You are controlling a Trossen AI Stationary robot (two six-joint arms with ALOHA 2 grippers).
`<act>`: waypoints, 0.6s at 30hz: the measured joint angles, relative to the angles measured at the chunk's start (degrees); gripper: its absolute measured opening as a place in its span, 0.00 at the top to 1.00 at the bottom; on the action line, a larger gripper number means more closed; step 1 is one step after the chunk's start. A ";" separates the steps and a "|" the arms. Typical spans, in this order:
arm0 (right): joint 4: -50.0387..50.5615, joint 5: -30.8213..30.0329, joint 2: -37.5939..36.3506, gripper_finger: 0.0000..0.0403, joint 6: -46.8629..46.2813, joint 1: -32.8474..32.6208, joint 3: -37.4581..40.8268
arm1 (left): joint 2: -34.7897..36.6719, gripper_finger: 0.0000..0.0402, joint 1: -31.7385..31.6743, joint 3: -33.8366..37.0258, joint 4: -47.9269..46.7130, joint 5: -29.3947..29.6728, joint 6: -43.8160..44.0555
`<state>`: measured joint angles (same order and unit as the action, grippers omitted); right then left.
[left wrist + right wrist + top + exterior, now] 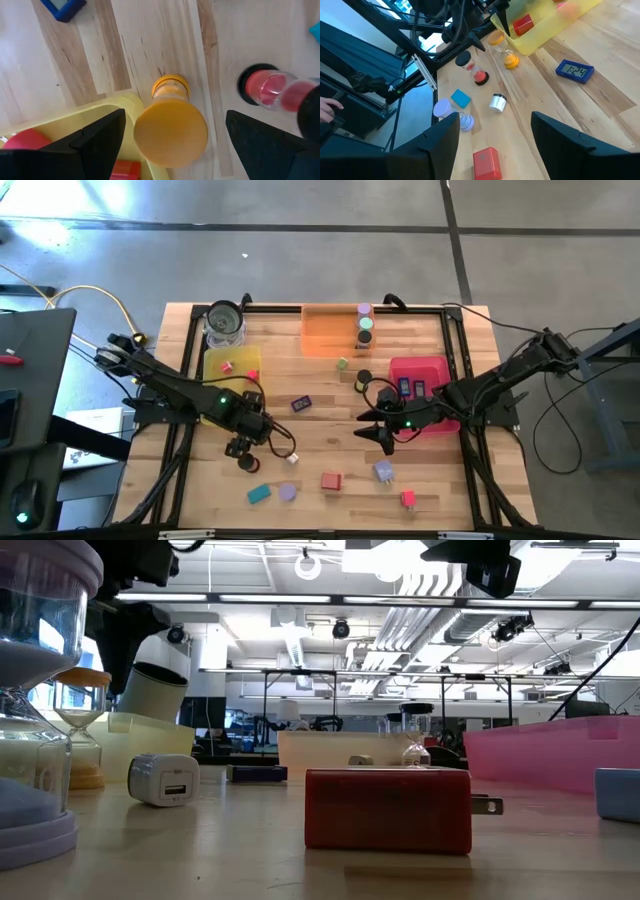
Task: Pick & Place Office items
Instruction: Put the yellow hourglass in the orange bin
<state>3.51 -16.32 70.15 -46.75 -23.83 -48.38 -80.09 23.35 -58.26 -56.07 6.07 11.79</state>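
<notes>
The left gripper (243, 448) hung open at lower left over an orange hourglass (171, 125) beside the yellow tray (232, 363); the right gripper (385, 435) stood open, empty, right of centre.

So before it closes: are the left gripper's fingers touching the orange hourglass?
Apart. The left wrist view shows bare gaps between both fingers and the orange hourglass.

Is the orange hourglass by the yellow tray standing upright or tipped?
Upright: the orange hourglass shows its round cap end-on from above beside the yellow tray, and stands on its base in the right wrist view.
</notes>
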 joint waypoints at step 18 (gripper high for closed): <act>-0.04 1.73 0.00 0.42 0.05 -0.07 0.00 | -2.24 0.39 -0.46 0.00 -0.20 -0.09 -1.75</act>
<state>3.46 -14.59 70.15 -46.70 -23.90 -48.38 -82.32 22.90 -58.26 -56.27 5.98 10.05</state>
